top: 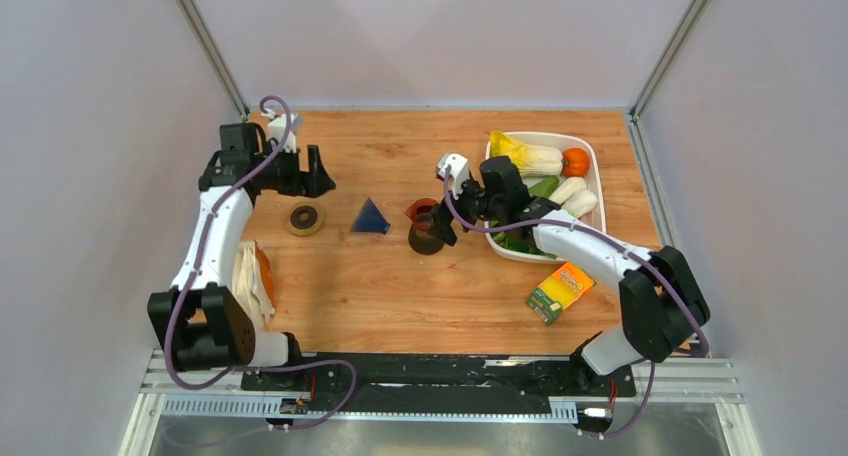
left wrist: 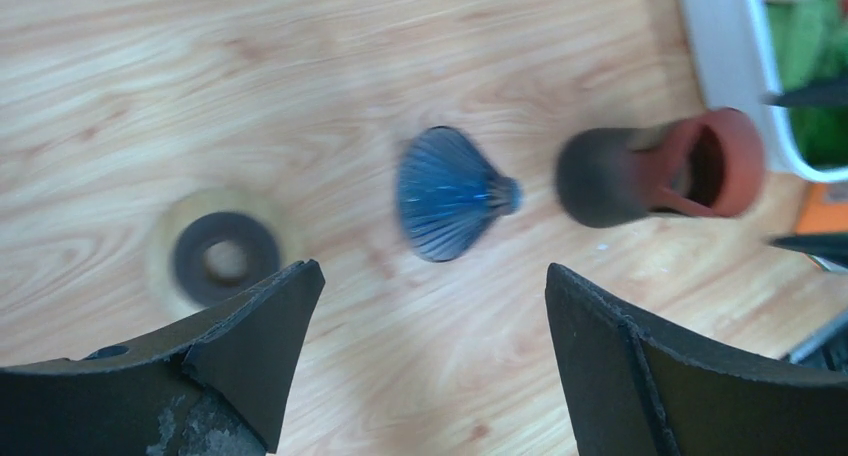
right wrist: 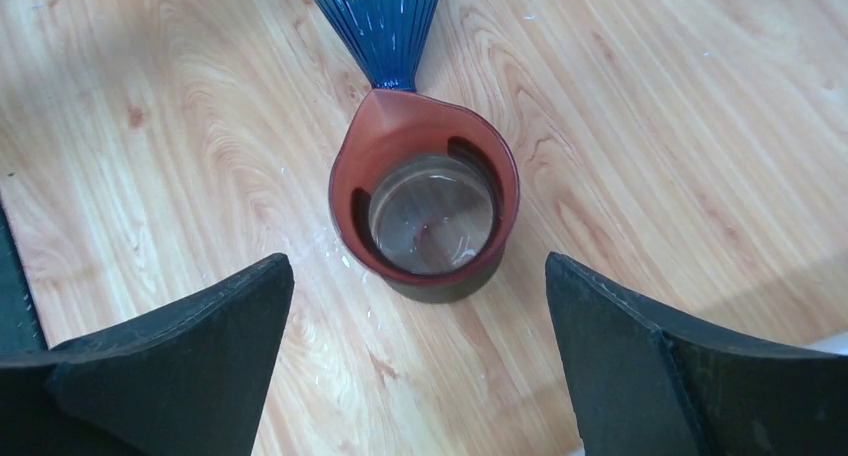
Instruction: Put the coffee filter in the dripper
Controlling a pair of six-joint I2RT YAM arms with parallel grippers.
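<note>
**Arms:** two, mounted at the near edge of the bench.

**Left claw**: one, held over the far left of the bench. Its jaws are spread wide and nothing is gripped. Bare wood is seen between its fingers.

**Coffee filter**: one pale paper bundle, laid by the left bench edge and partly hidden under the left arm. The sheet count cannot be told. An orange patch is seen against it.

**Tape roll**: one, lying flat, just nearer than the left claw.

**Blue ribbed cone**: one, on its side, between the tape roll and the dripper. Its narrow tip is just beside the dripper's lip.

**Dripper**: one, upright at mid-bench. Its own bottom is seen through the round mouth.

**Right claw**: one, poised at the dripper. Its jaws are spread wider than the vessel and nothing is gripped. The fingers are kept apart from the dripper's wall.

**White tub**: one, at far right. It holds one pale cabbage, one round orange item, and white and green pieces partly hidden by the right arm.

**Yellow-green carton**: one, near right.

**Edges and room:** the bench is closed by pale walls at left, back and right. The filter and dripper are well apart, with bare wood across the near middle between them.
</note>
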